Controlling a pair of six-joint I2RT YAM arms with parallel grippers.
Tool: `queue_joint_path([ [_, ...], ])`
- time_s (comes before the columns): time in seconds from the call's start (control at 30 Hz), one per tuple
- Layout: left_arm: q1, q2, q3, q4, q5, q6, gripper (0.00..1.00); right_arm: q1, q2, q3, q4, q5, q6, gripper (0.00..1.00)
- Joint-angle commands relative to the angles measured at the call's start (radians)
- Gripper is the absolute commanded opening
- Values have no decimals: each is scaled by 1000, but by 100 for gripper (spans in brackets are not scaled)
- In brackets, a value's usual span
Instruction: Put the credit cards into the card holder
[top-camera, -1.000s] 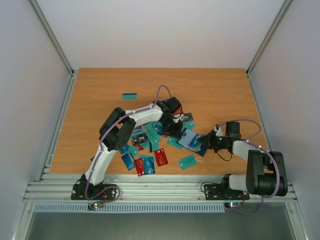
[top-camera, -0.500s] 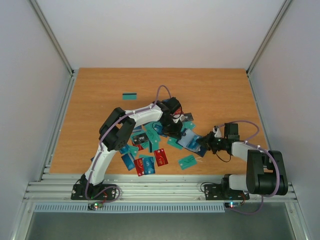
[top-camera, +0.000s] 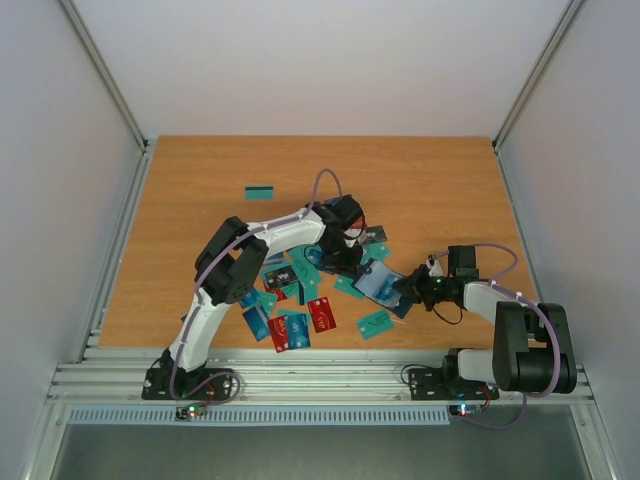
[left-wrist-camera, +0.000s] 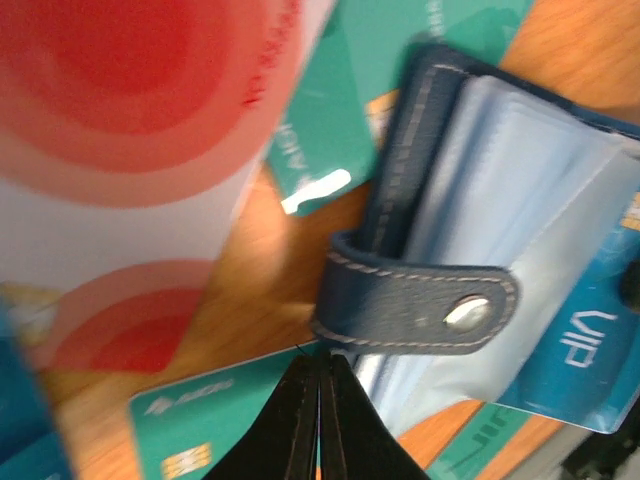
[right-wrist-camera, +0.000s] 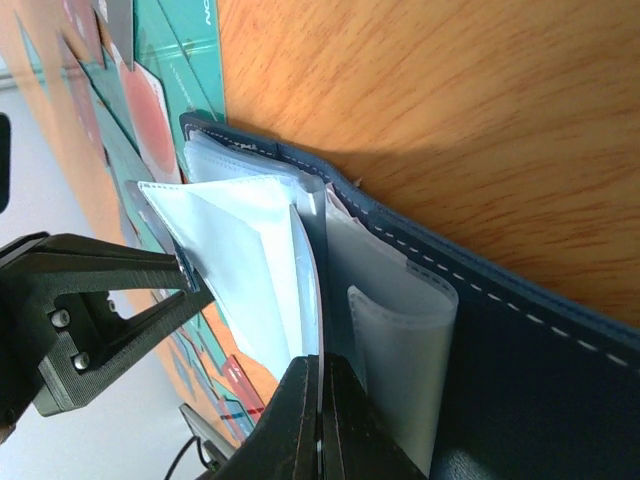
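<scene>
**Both grippers at the open card holder, mid-table**

Wooden table (top-camera: 200, 200) inside a white-walled enclosure (top-camera: 320, 60). Cards (top-camera: 322, 315) lie loose in a cluster around the table's middle: teal, blue, red and black, some overlapping. One teal card (top-camera: 260, 192) sits alone, well apart toward the far left.

The card holder (top-camera: 378, 282) lies at the right edge of the cluster, between the two grippers. It is open, with its clear sleeves (right-wrist-camera: 250, 250) fanned up. The clasp tab (left-wrist-camera: 420, 305) with its metal snap lies folded across the sleeve stack.

The left gripper (top-camera: 347, 262) reaches in from the cluster side. Its jaws are pressed together, with the tips at the holder's edge just below the tab. In the right wrist view its tip touches the corner of a sleeve. I cannot tell whether it pinches anything.

The right gripper (right-wrist-camera: 320, 410) comes in from the right, low over the table. Its jaws are closed, with the edge of one clear sleeve running down between the tips, so it grips the holder by that sleeve.

A red and white card (left-wrist-camera: 130, 150) fills the upper left of the left wrist view, blurred. Teal cards lie under and beside the holder.
</scene>
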Motion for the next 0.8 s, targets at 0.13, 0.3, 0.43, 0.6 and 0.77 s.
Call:
queue_joint_path([
  [0.13,4,-118,-14,-78,-186,7,4,8,33,23,-48,20,-69,1],
  [0.3,4,-127,-11,-66,-204,29,5,8,37,31,28,-10,-73,1],
  [0.43,4,-81,19,-60,-148,40,7,8,40,35,64,-29,-78,1],
  [0.6,4,-44,29,-42,-109,30,8,8,56,32,97,-48,-79,1],
  [0.77,4,7,50,-50,-72,31,8,8,58,40,118,-63,-86,1],
])
